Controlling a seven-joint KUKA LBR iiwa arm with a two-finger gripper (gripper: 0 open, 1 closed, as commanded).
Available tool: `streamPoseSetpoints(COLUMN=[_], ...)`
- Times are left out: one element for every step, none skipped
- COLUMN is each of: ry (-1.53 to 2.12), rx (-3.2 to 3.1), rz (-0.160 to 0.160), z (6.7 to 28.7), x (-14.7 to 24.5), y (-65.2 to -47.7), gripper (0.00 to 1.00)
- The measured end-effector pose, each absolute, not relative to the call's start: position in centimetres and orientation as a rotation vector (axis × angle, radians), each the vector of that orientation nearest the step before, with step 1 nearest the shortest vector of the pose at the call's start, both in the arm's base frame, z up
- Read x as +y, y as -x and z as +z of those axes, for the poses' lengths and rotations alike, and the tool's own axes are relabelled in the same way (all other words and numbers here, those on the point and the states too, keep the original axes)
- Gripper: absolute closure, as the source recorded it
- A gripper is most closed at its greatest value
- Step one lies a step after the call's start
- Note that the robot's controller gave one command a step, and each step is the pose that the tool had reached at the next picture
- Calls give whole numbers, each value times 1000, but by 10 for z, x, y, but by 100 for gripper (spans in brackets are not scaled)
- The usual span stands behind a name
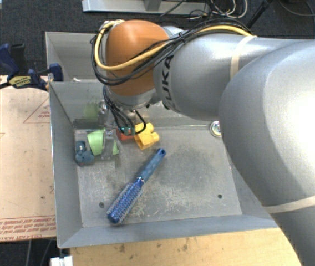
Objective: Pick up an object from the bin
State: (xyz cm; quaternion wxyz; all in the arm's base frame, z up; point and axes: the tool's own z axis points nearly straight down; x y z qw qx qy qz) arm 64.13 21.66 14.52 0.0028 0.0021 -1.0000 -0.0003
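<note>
My gripper (112, 133) hangs low at the bin's back left, under the arm's orange cover. Just left of it, touching or nearly touching, lies a light green cup-like thing (96, 141). A small blue-grey lump (83, 154) rests against the green thing's lower left. To the gripper's right sits a yellow block (147, 137), with a small red-orange piece (125, 137) between the block and the gripper. Whether anything is held is hidden.
A long blue brush (136, 186) lies diagonally across the bin floor, bristle end toward the front left corner. The big grey arm covers the bin's right side. The left wall stands close to the green thing.
</note>
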Motion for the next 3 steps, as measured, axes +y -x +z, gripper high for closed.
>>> streamPoseSetpoints(ry=[-52, -49, -16], rx=[-3134, -3142, -3152], rz=[0, -3, -6], z=[65, 70, 222], x=[220, 219, 205], y=[-653, -656, -625], gripper=[0, 100, 100])
